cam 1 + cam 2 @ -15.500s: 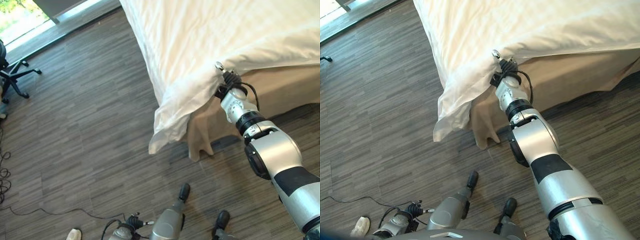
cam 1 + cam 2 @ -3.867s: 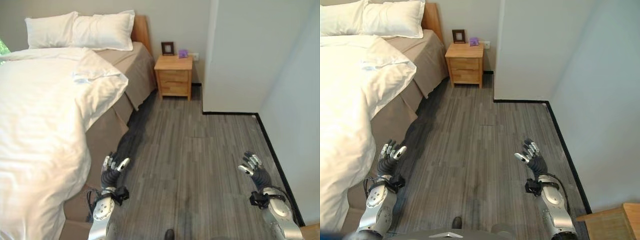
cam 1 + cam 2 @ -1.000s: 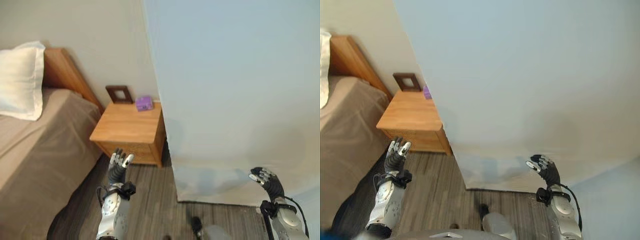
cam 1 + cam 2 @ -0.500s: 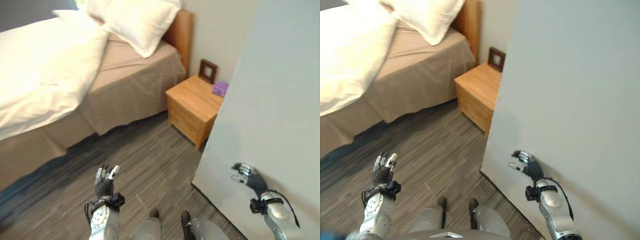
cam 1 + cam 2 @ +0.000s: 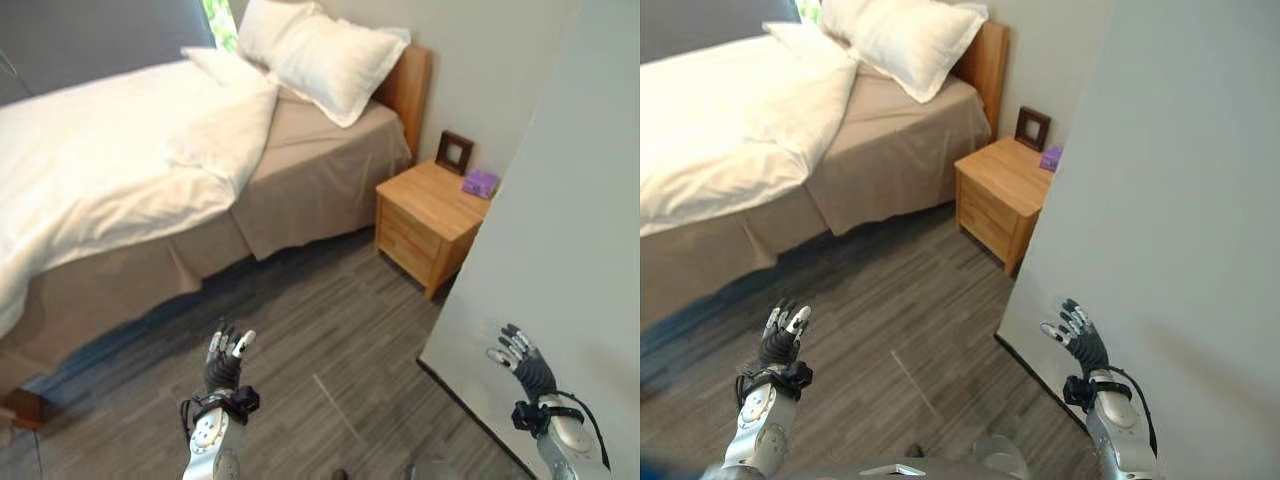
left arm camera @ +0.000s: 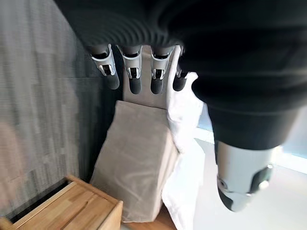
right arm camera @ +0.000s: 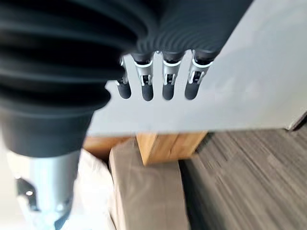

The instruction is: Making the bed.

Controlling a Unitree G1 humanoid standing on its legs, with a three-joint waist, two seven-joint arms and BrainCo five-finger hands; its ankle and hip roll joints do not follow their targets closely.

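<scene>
Both robot hands, left robot hand (image 5: pixel 224 357) and right robot hand (image 5: pixel 524 365), hover empty with fingers spread. Well ahead, the soft, light white duvet (image 5: pixel 120 160) lies rumpled across the bed (image 5: pixel 320 175); grasp its folded edge.

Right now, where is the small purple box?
The small purple box sits on the wooden nightstand, beside the dark picture frame, right of the bed's headboard.
</scene>
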